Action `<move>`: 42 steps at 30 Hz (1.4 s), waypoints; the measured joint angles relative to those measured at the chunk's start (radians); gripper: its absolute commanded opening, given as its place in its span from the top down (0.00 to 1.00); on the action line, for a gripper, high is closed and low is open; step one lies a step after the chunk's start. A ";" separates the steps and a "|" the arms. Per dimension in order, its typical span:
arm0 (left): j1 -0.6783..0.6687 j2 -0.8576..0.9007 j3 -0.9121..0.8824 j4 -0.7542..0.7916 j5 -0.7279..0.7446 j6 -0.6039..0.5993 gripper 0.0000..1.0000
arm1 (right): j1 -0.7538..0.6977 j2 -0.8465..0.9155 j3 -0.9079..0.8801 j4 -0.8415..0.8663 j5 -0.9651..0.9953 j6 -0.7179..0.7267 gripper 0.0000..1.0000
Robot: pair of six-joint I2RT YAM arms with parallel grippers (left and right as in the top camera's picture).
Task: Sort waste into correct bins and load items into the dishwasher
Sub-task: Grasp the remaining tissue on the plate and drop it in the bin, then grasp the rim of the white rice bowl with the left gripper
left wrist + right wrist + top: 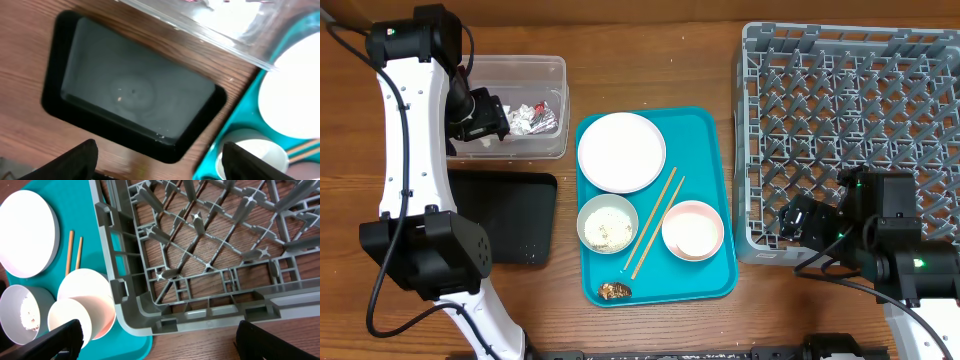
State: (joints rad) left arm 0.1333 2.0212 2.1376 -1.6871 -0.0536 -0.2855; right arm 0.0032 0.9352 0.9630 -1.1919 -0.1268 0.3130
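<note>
The clear tub (510,75) holds red and silver foil wrappers (538,117) and a crumpled white napkin. My left gripper (495,120) hangs open and empty at the tub's left part. In the left wrist view the jaws (160,167) are above the black tray (135,95). On the teal tray (715,150) lie the white plate (621,151), the grey bowl (608,223) with rice grains, the pink bowl (693,230), two chopsticks (655,220) and a brown scrap (614,291). My right gripper (790,218) is open and empty at the near left corner of the grey dish rack (850,130), and its jaws (165,345) are beside the pink bowl (87,305).
The black tray (505,215) lies in front of the tub, left of the teal tray, with a few specks in it. The rack (210,255) holds nothing and its corner meets the teal tray's right edge (125,347). Bare wood shows in front of the rack.
</note>
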 measured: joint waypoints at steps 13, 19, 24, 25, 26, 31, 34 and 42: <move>-0.157 -0.419 -0.468 0.096 0.042 -0.016 0.18 | 0.000 0.001 0.003 0.004 0.000 0.000 0.00; -0.465 -0.493 -0.785 0.455 0.044 -0.048 0.18 | 0.000 0.001 0.004 0.012 0.000 0.000 0.00; -0.715 -0.460 -0.873 0.634 0.050 -0.022 0.23 | 0.000 0.001 0.004 0.012 0.000 0.000 0.00; -0.747 -0.447 -0.873 0.651 0.050 -0.022 0.25 | 0.000 0.001 0.004 0.012 0.000 0.000 0.00; -0.764 -0.437 -0.873 0.664 0.049 -0.021 0.27 | 0.000 0.001 0.004 0.012 0.000 0.000 0.00; -0.804 -0.330 -0.874 0.686 0.050 -0.021 0.42 | 0.000 0.001 0.004 0.010 0.000 0.000 0.00; -0.804 -0.268 -0.875 0.687 0.049 -0.019 0.49 | 0.000 0.001 0.004 0.009 0.000 0.000 0.00; -0.804 -0.168 -0.875 0.690 0.050 -0.017 0.76 | 0.000 0.001 0.004 0.008 0.000 0.000 0.00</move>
State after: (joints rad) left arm -0.6708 1.8530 1.2625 -0.9970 -0.0040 -0.3027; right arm 0.0032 0.9360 0.9668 -1.1835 -0.1272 0.3134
